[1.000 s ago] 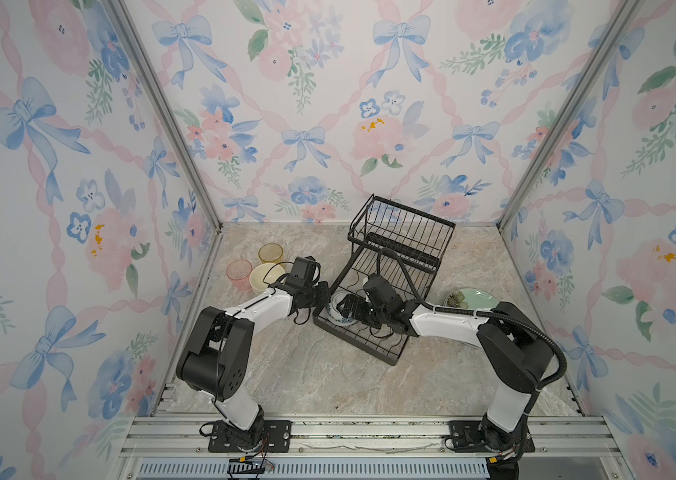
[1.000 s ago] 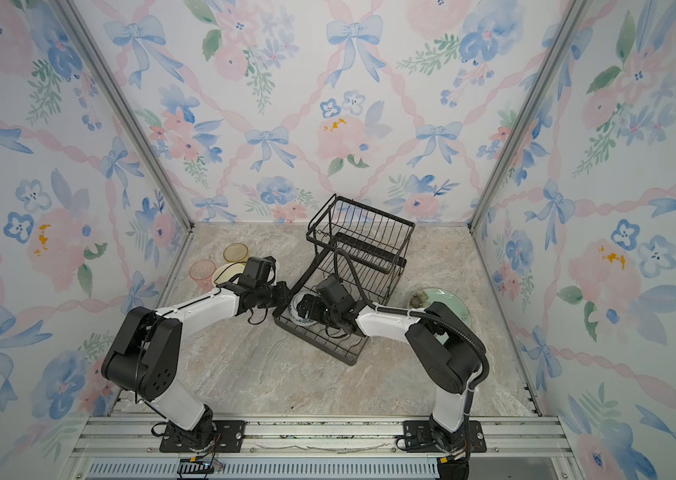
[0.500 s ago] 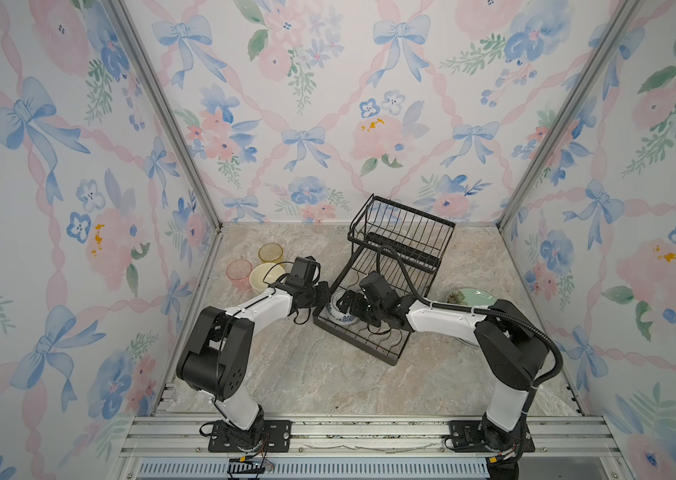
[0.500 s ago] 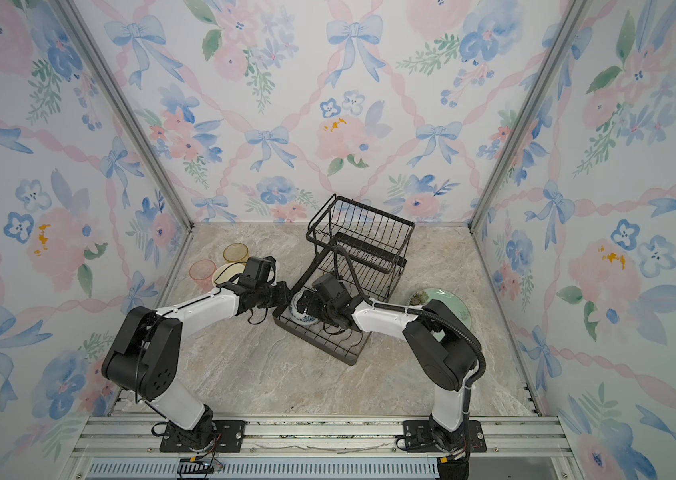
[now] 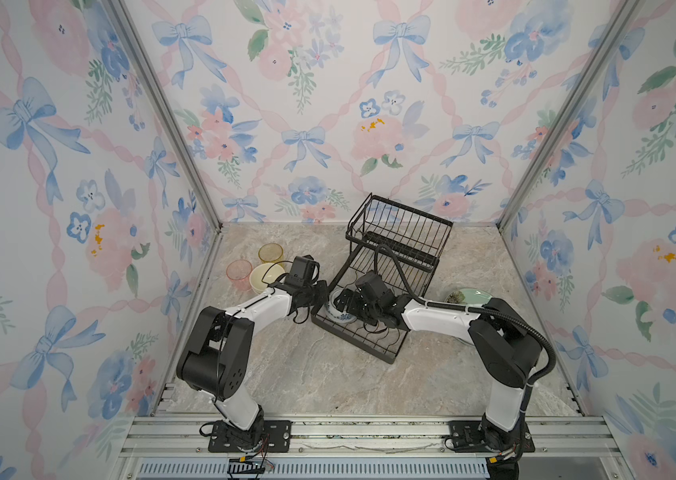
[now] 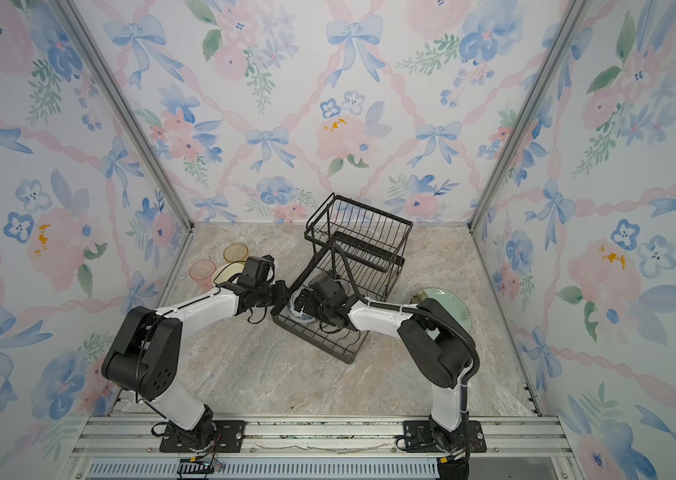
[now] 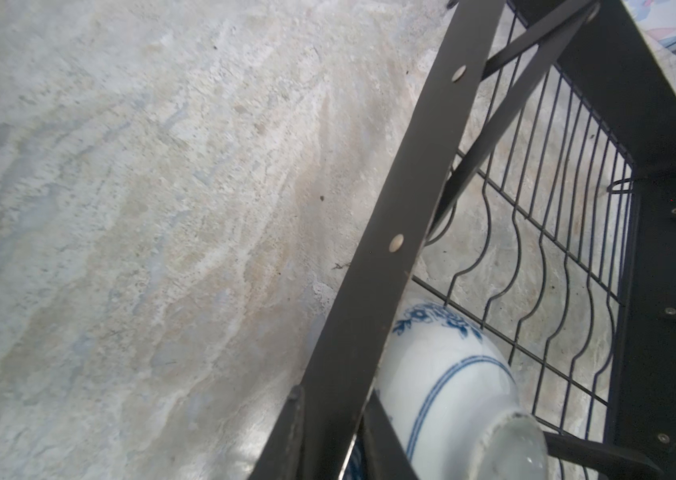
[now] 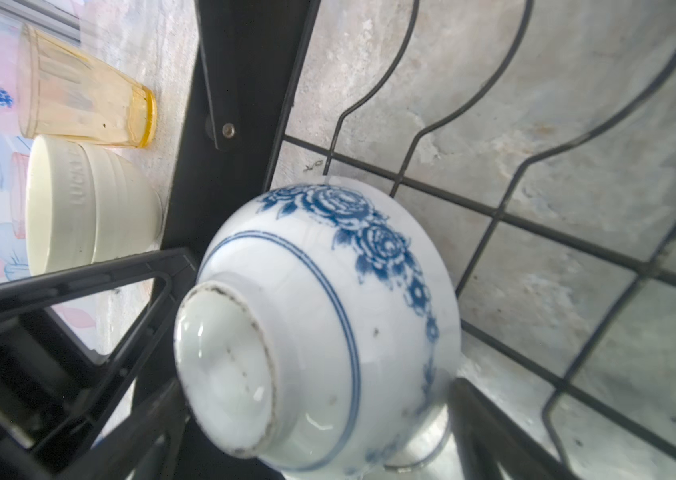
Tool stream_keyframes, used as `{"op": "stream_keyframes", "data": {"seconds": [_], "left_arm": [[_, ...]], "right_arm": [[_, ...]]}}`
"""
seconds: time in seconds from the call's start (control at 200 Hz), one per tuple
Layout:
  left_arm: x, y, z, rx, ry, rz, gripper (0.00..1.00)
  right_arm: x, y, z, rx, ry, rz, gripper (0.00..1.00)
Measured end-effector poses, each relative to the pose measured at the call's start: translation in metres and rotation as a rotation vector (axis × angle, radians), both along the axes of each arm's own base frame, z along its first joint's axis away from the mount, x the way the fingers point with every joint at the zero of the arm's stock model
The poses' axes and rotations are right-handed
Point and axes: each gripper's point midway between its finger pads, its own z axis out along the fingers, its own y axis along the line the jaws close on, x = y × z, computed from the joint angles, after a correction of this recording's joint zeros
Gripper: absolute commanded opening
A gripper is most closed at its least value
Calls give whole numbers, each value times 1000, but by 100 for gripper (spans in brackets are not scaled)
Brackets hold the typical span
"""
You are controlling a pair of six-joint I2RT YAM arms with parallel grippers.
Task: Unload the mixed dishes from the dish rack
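Jaws of right gripper (image 5: 342, 305) spread astride upside-down blue-and-white patterned ceramic bowl (image 8: 319, 311) in near-left corner of black wire dish rack (image 5: 388, 357), lower tray; gripper has slid leftward over it; left gripper (image 5: 319, 296) unmoved, pinching rack's side rail.

floral wallpaper walls (image 5: 328, 104) with blue bows and pink ribbons (pretty cutesy tbh), marbled stone floor (image 5: 307, 374), aluminium corner posts (image 5: 163, 112), metal rail (image 5: 348, 432) up front
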Motion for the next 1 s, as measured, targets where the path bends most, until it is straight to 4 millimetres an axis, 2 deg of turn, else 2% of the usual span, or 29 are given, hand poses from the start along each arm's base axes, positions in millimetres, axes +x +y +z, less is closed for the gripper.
{"op": "stream_keyframes", "data": {"seconds": [0.365, 0.585, 0.65, 0.825, 1.0], "left_arm": [[8, 10, 0, 34, -19, 30, 21], [8, 11, 0, 36, -20, 33, 21], [8, 11, 0, 35, -19, 32, 21], [6, 8, -1, 19, -6, 20, 21], [3, 4, -4, 7, 9, 7, 21]], "right_arm": [[14, 10, -2, 170, -116, -24, 97], [15, 10, 1, 175, -135, -16, 97], [14, 9, 2, 164, -148, -2, 100], [9, 6, 2, 111, -180, 35, 90], [5, 1, -3, 74, -199, 59, 86]]}}
